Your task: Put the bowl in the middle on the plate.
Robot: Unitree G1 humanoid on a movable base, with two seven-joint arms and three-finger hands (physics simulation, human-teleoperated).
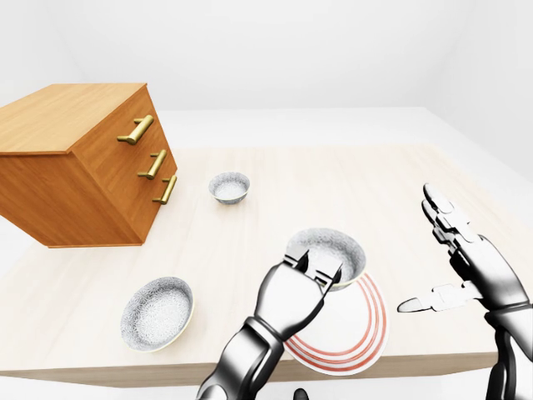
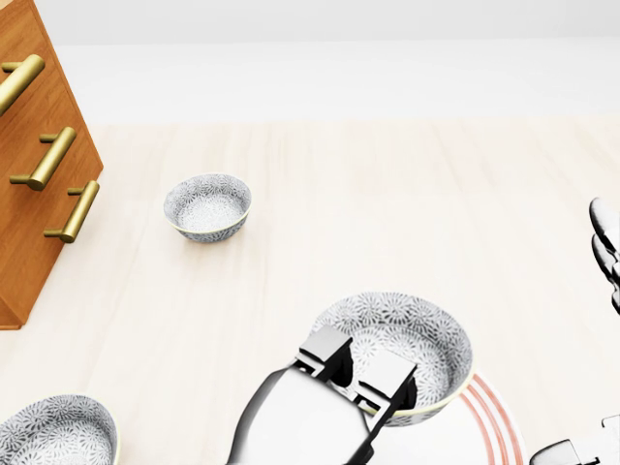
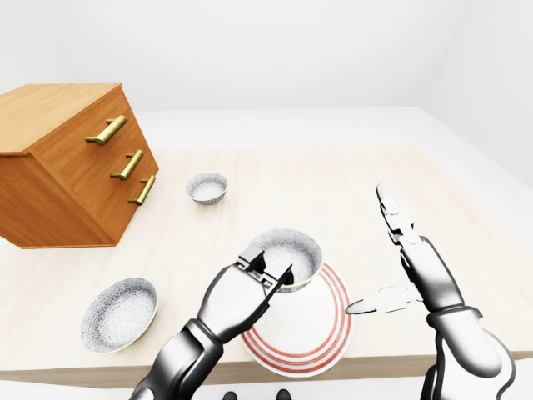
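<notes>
My left hand (image 1: 315, 272) is shut on the near rim of a grey patterned bowl (image 1: 329, 250). The bowl is over the upper-left part of the white plate with red rings (image 1: 360, 337) near the table's bottom edge. I cannot tell whether the bowl touches the plate. In the head view the bowl (image 2: 415, 341) covers the plate's (image 2: 496, 418) upper part, and my left hand (image 2: 360, 376) hides its near wall. To the right of the plate, my right hand (image 3: 398, 260) hovers open with spread fingers and holds nothing.
A small patterned bowl (image 1: 229, 187) stands higher up the table. Another bowl (image 1: 156, 312) sits at the lower left near the table's edge. A wooden drawer chest (image 1: 79, 167) with brass handles takes up the left side.
</notes>
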